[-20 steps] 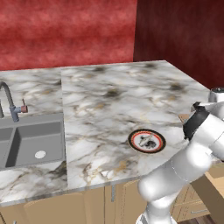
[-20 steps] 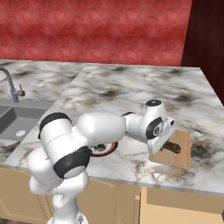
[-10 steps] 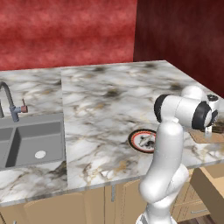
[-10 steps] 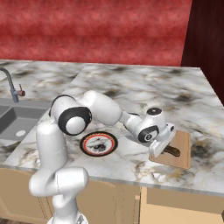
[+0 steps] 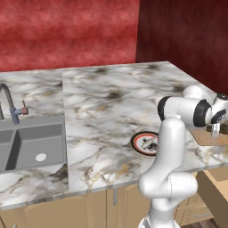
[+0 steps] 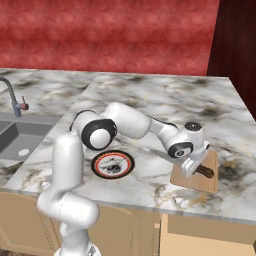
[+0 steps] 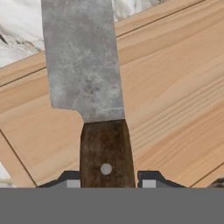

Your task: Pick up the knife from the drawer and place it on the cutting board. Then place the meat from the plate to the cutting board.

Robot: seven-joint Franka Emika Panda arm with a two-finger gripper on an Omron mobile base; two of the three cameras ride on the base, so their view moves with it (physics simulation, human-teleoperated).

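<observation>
My gripper (image 7: 108,179) is shut on the dark-brown handle of the knife (image 7: 106,151). Its grey blade points away from the hand, just above the light wooden cutting board (image 7: 175,100). From the right base view, the gripper (image 6: 192,167) holds the knife (image 6: 205,172) low over the cutting board (image 6: 196,180) at the counter's right front corner. The plate (image 6: 112,164), with a black rim and red ring, lies left of the board with the mottled meat (image 6: 115,163) on it. From the left base view, the plate (image 5: 143,142) sits partly behind my arm, and the gripper (image 5: 215,130) is over the board (image 5: 205,138).
The tan drawer (image 5: 217,187) stands pulled out below the counter's right end. A grey sink (image 5: 31,142) with a curved faucet (image 5: 11,104) is at the far left. The marble counter (image 6: 150,100) stretches back to a red wall.
The arm's elbow and upper links have swung across and upward above the counter. The hand has stayed over the cutting board with the knife in its grip.
</observation>
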